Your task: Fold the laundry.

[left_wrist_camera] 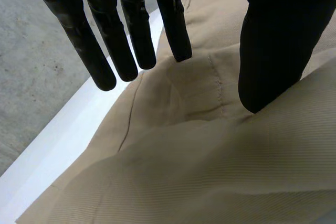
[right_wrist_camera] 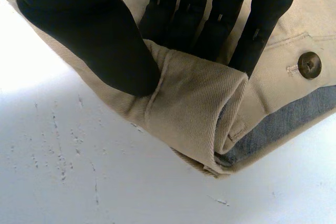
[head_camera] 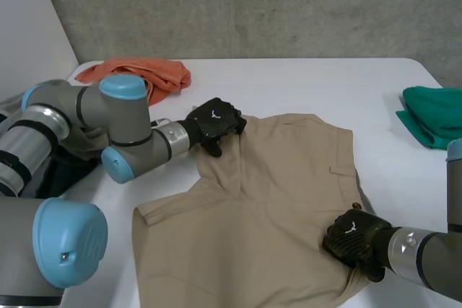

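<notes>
Trousers (head_camera: 267, 200) of tan cloth lie spread over the middle and lower part of the head view, on the white table (head_camera: 310, 84). The right hand (head_camera: 354, 236), at the lower right of the frame, pinches their rolled waistband edge. In its wrist view the fingers (right_wrist_camera: 210, 19) and thumb squeeze the roll between them, with a brown button (right_wrist_camera: 310, 65) and grey lining (right_wrist_camera: 283, 124) just beside the fingertips. The left hand (head_camera: 213, 124), left of centre, rests on the trousers' upper left edge. Its fingers (left_wrist_camera: 131, 35) are straight and spread away from the thumb, over a seam. An orange cloth (head_camera: 137, 77) lies bunched at the upper left. A green cloth (head_camera: 433, 113) lies at the right edge. Both are apart from the trousers.
</notes>
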You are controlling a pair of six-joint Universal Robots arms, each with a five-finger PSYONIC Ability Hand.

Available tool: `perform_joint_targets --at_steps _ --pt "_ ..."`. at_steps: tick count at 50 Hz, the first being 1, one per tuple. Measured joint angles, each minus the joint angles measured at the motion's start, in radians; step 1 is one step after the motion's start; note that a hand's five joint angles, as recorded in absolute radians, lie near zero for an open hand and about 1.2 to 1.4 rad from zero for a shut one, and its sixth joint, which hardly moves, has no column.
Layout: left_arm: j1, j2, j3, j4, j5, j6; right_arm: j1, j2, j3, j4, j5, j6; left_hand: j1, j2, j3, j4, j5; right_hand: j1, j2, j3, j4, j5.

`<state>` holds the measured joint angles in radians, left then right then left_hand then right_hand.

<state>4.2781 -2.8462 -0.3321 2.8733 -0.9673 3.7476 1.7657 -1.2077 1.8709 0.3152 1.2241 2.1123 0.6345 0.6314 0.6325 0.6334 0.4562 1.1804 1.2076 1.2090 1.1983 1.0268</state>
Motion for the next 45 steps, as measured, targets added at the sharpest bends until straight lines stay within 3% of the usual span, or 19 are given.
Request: perform_joint_targets --at_steps 11,15,17,19,28,35,45 --pt "-0.008 -0.022 0.007 -0.001 0.006 0.016 -0.007 0.001 0.000 -0.003 -0.007 0.001 0.041 0.041 0.038 0.040 0.039 0.000 0.004 0.003 0.000 0.000" --pt "-0.012 -0.028 0.007 -0.001 0.003 0.030 -0.013 0.002 -0.002 -0.005 -0.010 0.002 0.196 0.193 0.180 0.180 0.177 0.000 0.005 0.003 0.000 0.000" --pt "-0.014 -0.029 0.005 0.001 -0.007 0.045 -0.016 0.002 -0.003 -0.005 -0.011 0.002 0.433 0.428 0.422 0.426 0.417 0.000 0.005 0.003 0.000 0.000" --pt "-0.017 -0.027 0.000 0.009 -0.029 0.068 -0.019 0.002 -0.003 -0.005 -0.012 0.002 0.512 0.535 0.527 0.534 0.517 0.000 0.005 0.003 0.000 0.000" --pt "-0.023 0.070 -0.123 0.097 -0.190 0.186 -0.022 0.002 -0.004 -0.005 -0.017 0.002 0.512 0.562 0.554 0.565 0.527 0.000 0.005 0.003 0.000 0.000" --pt "-0.012 0.251 -0.356 0.157 -0.293 0.219 -0.018 -0.002 -0.004 -0.003 -0.025 0.003 0.512 0.562 0.554 0.565 0.527 0.000 0.005 0.003 0.000 0.000" --pt "0.038 0.459 -0.674 0.141 -0.467 0.274 -0.008 -0.030 -0.002 0.000 -0.048 0.024 0.512 0.563 0.557 0.566 0.527 0.000 0.005 0.003 0.000 0.000"
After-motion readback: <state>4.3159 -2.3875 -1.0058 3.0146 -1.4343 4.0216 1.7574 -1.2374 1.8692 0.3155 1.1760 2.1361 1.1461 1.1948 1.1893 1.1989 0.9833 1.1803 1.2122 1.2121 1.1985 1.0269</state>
